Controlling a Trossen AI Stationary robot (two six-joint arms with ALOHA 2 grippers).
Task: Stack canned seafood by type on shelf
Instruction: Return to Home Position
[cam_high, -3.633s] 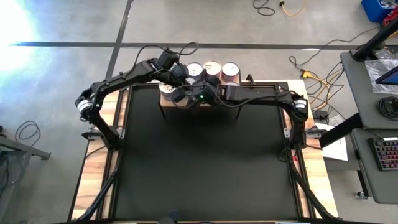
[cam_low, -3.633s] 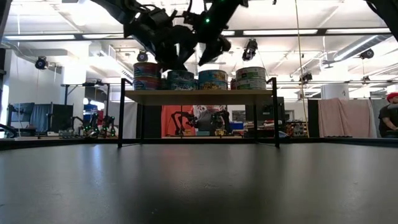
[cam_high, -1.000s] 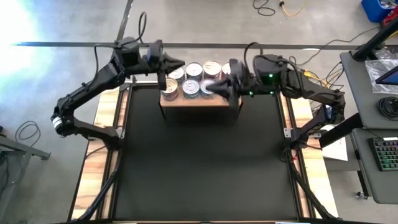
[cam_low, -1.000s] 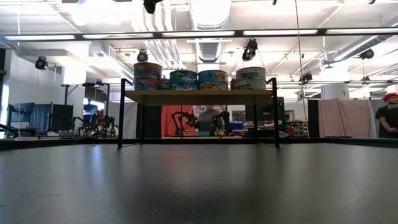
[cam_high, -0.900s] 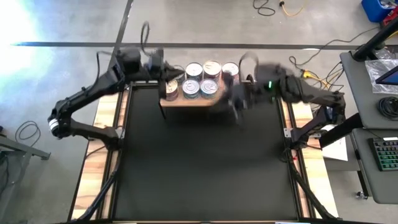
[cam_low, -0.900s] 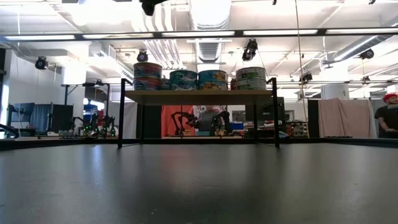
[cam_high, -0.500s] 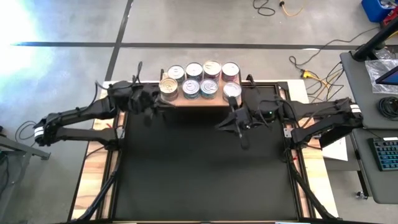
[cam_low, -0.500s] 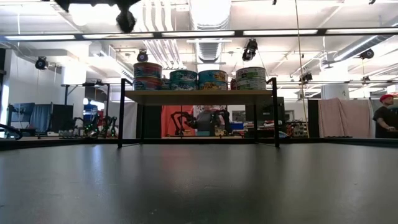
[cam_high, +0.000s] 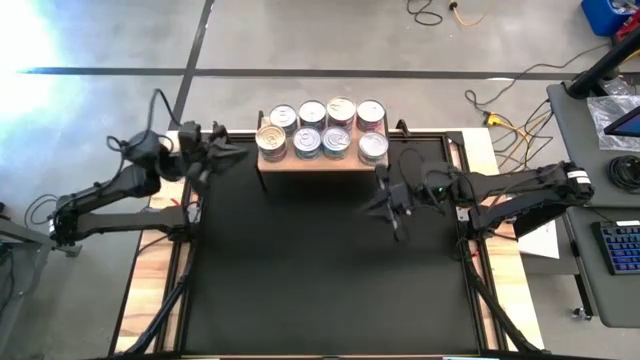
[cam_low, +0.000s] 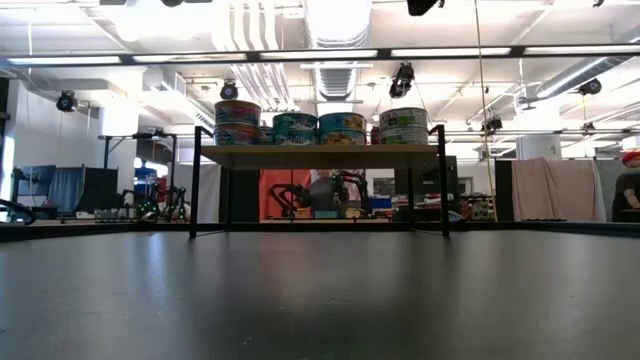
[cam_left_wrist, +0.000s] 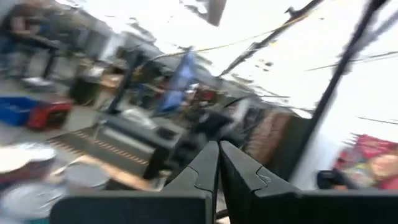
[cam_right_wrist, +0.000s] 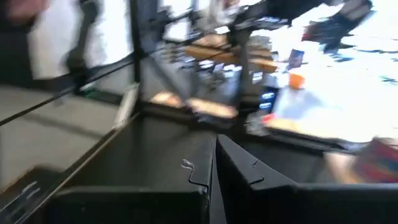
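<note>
On shelf (cam_high: 312, 164): cans (cam_high: 307, 141) in two rows of four. Left gripper (cam_high: 228, 152) just beside shelf, pinched closed, empty. Right gripper (cam_high: 388, 206) over black mat (cam_high: 320, 285), same.

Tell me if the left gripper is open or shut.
Shut: in the left wrist view the left gripper has its fingers pressed together, nothing between them.

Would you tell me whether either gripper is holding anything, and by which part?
Nothing is held: the left gripper and right gripper are both shut and empty; the cans sit on the shelf.
</note>
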